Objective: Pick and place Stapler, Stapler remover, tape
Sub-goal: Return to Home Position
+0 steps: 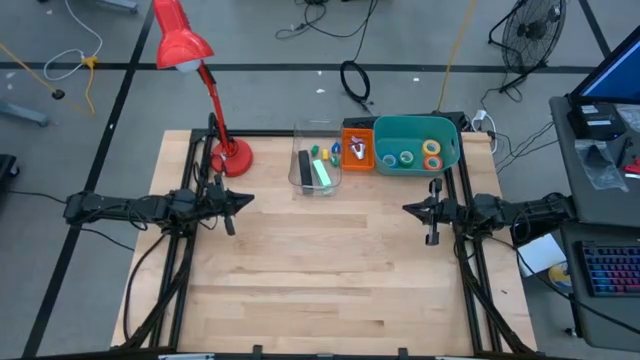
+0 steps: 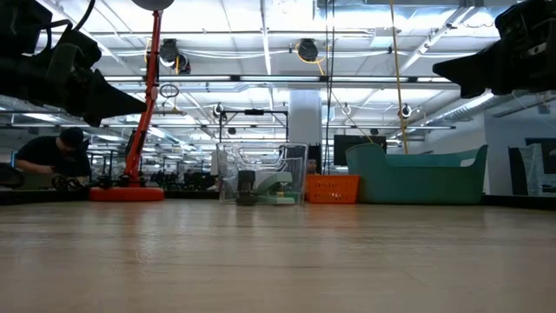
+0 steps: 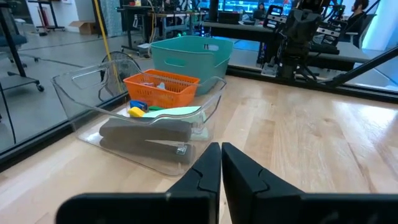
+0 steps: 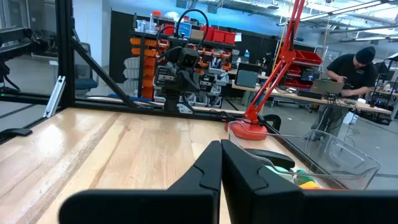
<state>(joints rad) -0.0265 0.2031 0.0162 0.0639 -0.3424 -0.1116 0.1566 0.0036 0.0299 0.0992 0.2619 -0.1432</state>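
1. The pale wooden desk point(image 1: 330, 270) stood on a grey floor strewn with cables, with a fan point(image 1: 527, 30) off beyond its far corner.
2. The left gripper point(image 1: 245, 199) and the right gripper point(image 1: 408, 208) hung above the desk, facing each other and well apart. Each wrist view showed its fingers pressed together with nothing between them.
3. Beyond the gap between the grippers, along the desk's far edge, a transparent bin point(image 1: 318, 128), an orange basket point(image 1: 347, 160) and a teal bin point(image 1: 452, 150) stood in a row. The teal bin was nearest the right gripper.
4. The tape rolls point(image 1: 431, 150) lay in the teal bin. A green stapler point(image 1: 322, 173) and a dark stapler point(image 1: 305, 163) lay in the transparent bin.
5. The pieces in the orange basket were too small to identify.
6. A red lamp point(image 1: 232, 155) stood just behind the left gripper.
7. Only the high view showed the rolls. The low view and both wrist views showed people at desks or benches in the workshop.
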